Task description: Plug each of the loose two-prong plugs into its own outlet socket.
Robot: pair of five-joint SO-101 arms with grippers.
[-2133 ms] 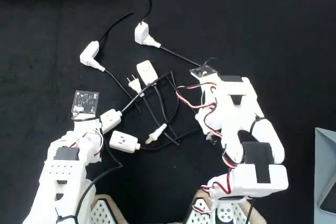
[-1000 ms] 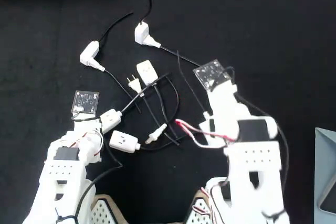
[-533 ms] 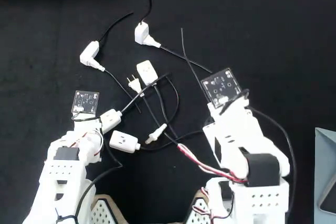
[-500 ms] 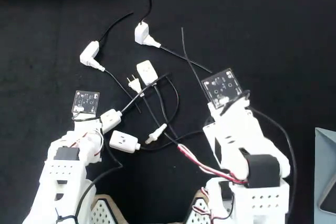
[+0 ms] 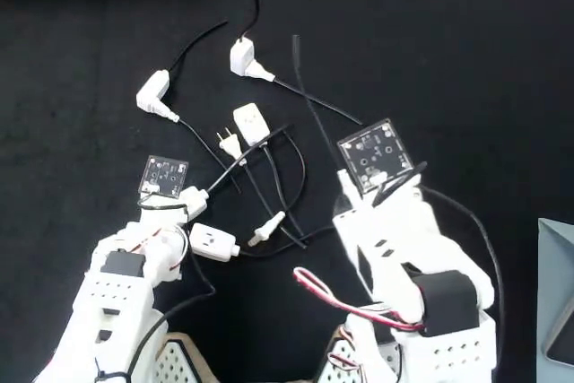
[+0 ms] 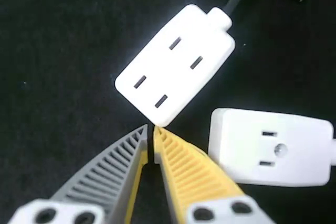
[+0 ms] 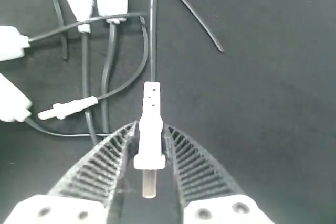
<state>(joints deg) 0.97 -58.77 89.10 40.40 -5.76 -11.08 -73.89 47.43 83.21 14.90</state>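
The right gripper had its fingers clamped on the flat sides of a white plug, probably so it could carry the plug to a socket. The plug's cord ran away over the black table. The left gripper had its fingers together, tips touching a corner of the 2-outlet socket block, maybe to hold it steady. 2 more plugs lay loose among the cords.

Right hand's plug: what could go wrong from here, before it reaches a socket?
The plug is held in the right hand, and its cord crosses another cord, so moving it may drag that cord. The left hand, shut, is at just one corner of the two-outlet socket and might push it away rather than steady it.
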